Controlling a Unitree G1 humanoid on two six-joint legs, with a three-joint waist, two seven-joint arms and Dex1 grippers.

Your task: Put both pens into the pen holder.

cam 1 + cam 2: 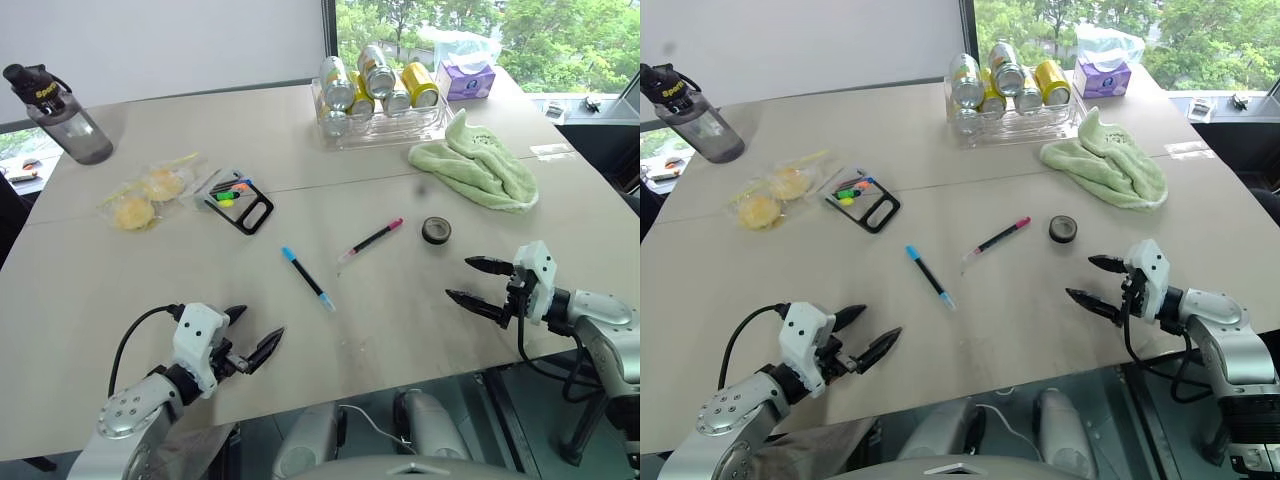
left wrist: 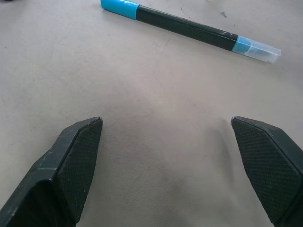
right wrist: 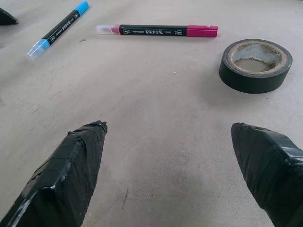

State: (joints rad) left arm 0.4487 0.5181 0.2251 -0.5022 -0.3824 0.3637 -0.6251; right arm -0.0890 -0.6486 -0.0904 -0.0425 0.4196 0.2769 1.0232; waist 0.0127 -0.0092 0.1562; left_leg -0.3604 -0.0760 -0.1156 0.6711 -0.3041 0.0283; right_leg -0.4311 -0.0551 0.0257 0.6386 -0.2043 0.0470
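- Left eye view: left gripper [image 1: 258, 343] is hovering low over the near edge of the table [image 1: 120, 300], pointing forward and toward the middle; jaws are standing wide apart, holding nothing
- Right gripper [image 1: 466, 279] is reaching in from the right edge, angled toward the middle, slightly nose-down; jaws are gaping wide, empty
- Left wrist view: fingers [image 2: 71, 165] are showing a fine cross-hatched, wedge-shaped black pad; right wrist fingers [image 3: 75, 170] are looking wrapped in glossy black tape, tapering to points
- Blue pen [image 1: 307, 278] is lying flat mid-table, slim black barrel, light-blue cap, clear tip; pink pen [image 1: 371, 240] is lying just right of it, apart, magenta cap, clear end; both are sitting between the two grippers
- Pen holder [image 1: 240, 200] is lying tipped on its side farther back on the left, black rounded-rectangle rim facing the near edge, bright marker ends showing inside
- Roll of black tape [image 1: 436, 230] is resting flat near the pink pen's cap; fuzzy green towel [image 1: 475, 165] is lying crumpled behind it; clear tray of cans [image 1: 380, 105] is standing at the far edge; smoky drink bottle [image 1: 60, 115] is standing far left; bagged buns [image 1: 145, 195] are sitting beside the holder
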